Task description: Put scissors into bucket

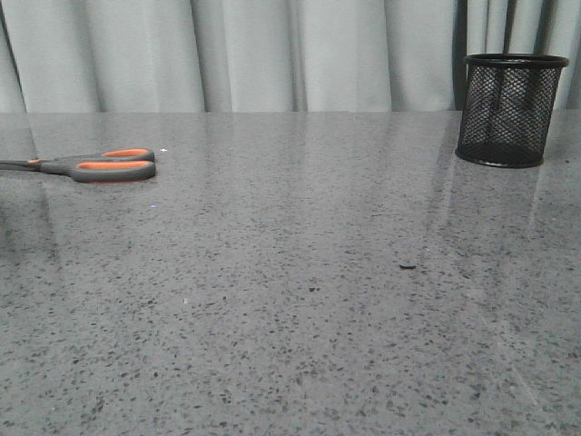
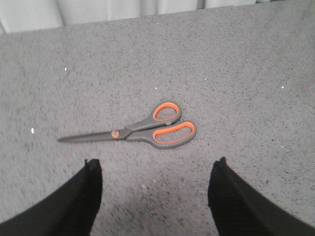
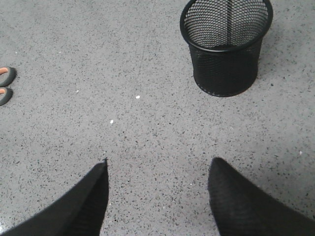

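Scissors (image 2: 142, 131) flat on table (image 1: 300, 272) at far left, blades running off leftward, handles toward centre; bucket (image 1: 510, 109) upright far right, well apart. Left gripper (image 2: 155, 189) spread, empty, just short of handles, long axis crosswise to fingers, so nearer. Right gripper (image 3: 157, 189) spread, empty, near bucket. Open tabletop between.

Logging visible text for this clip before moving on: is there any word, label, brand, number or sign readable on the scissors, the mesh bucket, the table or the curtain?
None: no readable text in any view.
scissors: handles, pivot dot and blades carry no legible print.
bucket: plain black mesh and rim, no label visible.
table: speckled grey surface only.
curtain: plain folds, no markings.
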Available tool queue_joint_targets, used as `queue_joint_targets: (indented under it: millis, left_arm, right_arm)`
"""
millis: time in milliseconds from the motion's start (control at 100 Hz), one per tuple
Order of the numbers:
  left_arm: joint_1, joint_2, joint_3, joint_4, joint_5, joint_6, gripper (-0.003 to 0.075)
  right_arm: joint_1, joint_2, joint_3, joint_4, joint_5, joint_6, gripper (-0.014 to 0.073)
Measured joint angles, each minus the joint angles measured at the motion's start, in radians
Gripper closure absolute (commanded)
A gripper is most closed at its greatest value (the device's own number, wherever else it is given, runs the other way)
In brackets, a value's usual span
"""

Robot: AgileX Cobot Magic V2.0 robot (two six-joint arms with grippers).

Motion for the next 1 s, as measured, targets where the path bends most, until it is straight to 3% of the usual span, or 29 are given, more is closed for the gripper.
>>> queue_joint_targets:
  millis: [380, 530, 760, 1000]
  left_arm:
    - [0.0, 0.476, -0.443, 0.021, 0.265, 0.274, 0.0281]
    - [0.0, 0.644, -0.591, 0.039, 0.348, 0.457, 0.0281]
    - [-0.002, 0.809, -0.635, 0.051, 0.38, 0.919, 0.0281]
    - [-0.017, 0.9, -0.635, 0.091, 0.384, 1.062, 0.028]
  right_arm:
    - [0.0, 0.0, 0.0, 0.0, -0.005, -0.006, 0.0193]
    - [0.0, 0.0, 0.0, -0.002, -0.003, -0.014, 0.0193]
    - [0.0, 0.0, 0.0, -0.018, 0.01, -0.021, 0.0193]
    - [0.0, 0.0, 0.0, -0.019, 0.012, -0.022, 0.0193]
